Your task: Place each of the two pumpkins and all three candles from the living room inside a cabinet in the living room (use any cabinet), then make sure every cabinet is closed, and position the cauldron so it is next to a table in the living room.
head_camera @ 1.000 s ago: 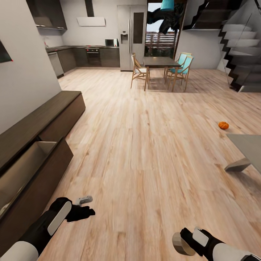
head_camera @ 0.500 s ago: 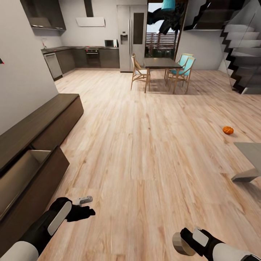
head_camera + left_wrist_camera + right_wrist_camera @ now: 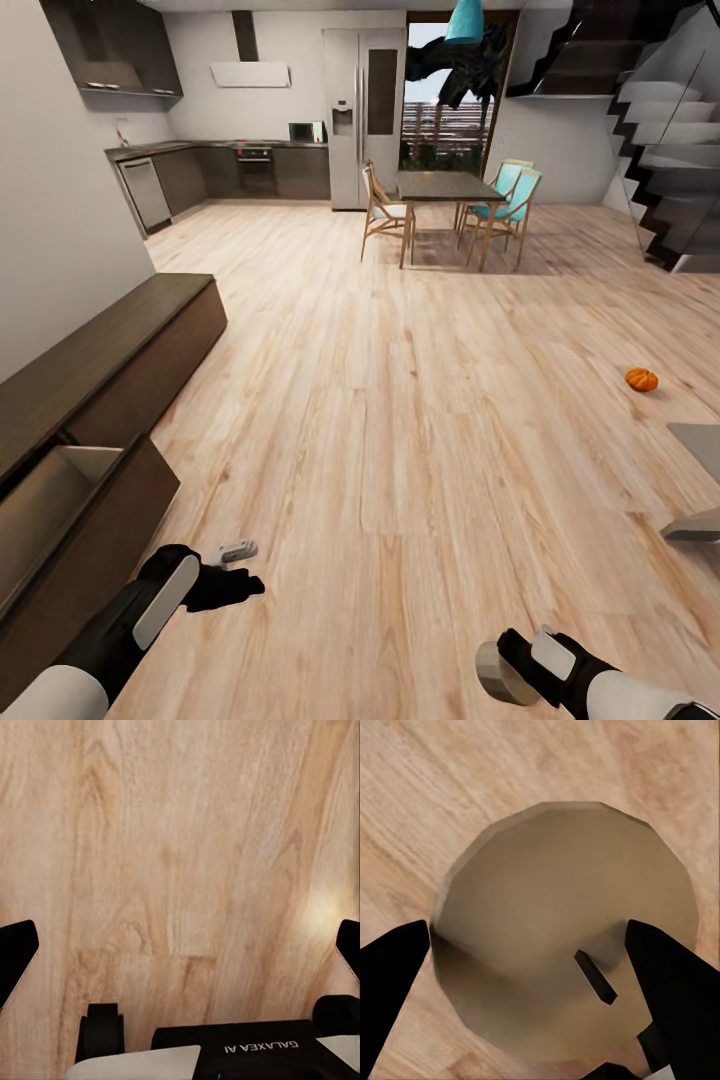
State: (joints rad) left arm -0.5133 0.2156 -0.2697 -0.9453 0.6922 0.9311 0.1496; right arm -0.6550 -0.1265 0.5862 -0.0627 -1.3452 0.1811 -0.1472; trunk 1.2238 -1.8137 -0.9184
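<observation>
Floorboards [image 3: 400, 420] stretch ahead of me, pale wood running up to the dining table [image 3: 445, 185] and kitchen beyond. At my left sits the cabinet [image 3: 110, 370], long and dark, with its nearest drawer [image 3: 60, 500] pulled open and bare inside as far as I can see. One pumpkin [image 3: 642, 379] lies on the floor well off to my right, near the corner of a grey table [image 3: 700, 440].

I judge the step in hand to be carrying a candle to that drawer — the right gripper [image 3: 529, 952] pinches a candle [image 3: 566, 930] between its fingers (wick visible in the right wrist view). The left gripper [image 3: 180, 945] hangs spread wide over bare floor, holding nothing.

Next, I reckon, I must bring the right arm across over the open drawer — then release.
</observation>
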